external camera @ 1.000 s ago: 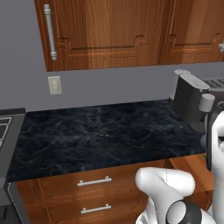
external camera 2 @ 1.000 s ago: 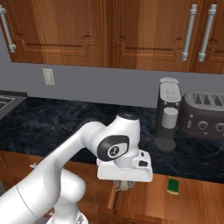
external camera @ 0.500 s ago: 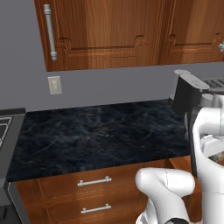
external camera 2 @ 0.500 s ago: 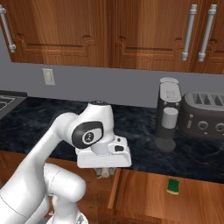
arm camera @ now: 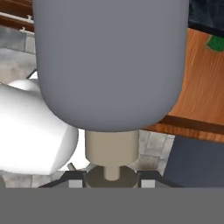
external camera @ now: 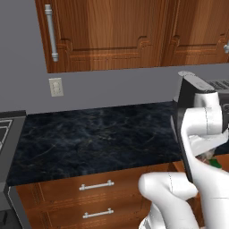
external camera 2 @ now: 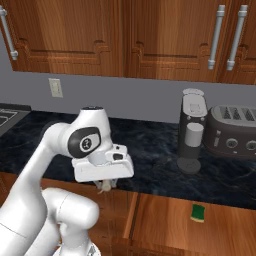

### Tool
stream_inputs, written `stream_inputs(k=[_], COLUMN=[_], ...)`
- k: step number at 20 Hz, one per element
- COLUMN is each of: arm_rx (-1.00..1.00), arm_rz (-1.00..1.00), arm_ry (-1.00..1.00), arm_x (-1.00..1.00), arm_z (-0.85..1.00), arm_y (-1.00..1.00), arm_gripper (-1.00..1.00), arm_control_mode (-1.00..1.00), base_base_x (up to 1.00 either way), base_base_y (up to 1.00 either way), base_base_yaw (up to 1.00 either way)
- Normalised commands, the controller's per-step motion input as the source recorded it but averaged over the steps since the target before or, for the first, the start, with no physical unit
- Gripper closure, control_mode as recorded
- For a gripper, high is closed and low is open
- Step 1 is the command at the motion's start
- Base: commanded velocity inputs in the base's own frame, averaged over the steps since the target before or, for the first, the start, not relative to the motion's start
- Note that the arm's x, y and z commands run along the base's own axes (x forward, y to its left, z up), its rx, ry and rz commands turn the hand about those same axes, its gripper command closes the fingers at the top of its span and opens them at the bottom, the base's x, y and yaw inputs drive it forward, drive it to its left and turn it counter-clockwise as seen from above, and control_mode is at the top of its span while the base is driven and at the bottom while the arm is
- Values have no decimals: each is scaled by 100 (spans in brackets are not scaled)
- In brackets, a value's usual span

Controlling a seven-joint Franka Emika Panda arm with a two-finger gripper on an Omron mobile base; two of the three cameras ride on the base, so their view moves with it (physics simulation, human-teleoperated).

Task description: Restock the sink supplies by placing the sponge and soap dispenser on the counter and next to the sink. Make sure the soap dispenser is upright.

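Hand view: your claw (arm camera: 112, 177) is clamped on the soap dispenser (arm camera: 110, 65) by its pump head, body hanging away; swinging to the table (external camera 2: 155, 150), it could slip or land tipped.

soap dispenser (arm camera: 109, 65): grey rounded body, beige neck and pump. Held in the gripper (arm camera: 109, 178), pump end toward the hand, body pointing away.
sponge (external camera 2: 198, 213): small, green, lying flat on the brown wood surface of the open drawer, below the counter edge.
counter (external camera: 98, 134): black marble-like top with pale veins, over brown cabinets with silver handles.
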Motion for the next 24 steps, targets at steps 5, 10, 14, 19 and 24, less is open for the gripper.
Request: stream_inputs(k=[5,10,14,19,24], arm_rx=[0,0,0,0,0], arm_rz=[12,16,15,13,1], arm_ry=[-10,-36,-44,-40,-7], arm_x=[42,26,20,7,0], arm_z=[0,0,-6,-8,14], arm_y=[8,7,14,14,6], arm_gripper=[100,100,100,100,100], arm_control_mode=[-100,-100,-100,-100,100], base_base_x=[0,0,0,0,-17], base_base_y=[0,0,0,0,10], base_base_yaw=[0,0,0,0,0])
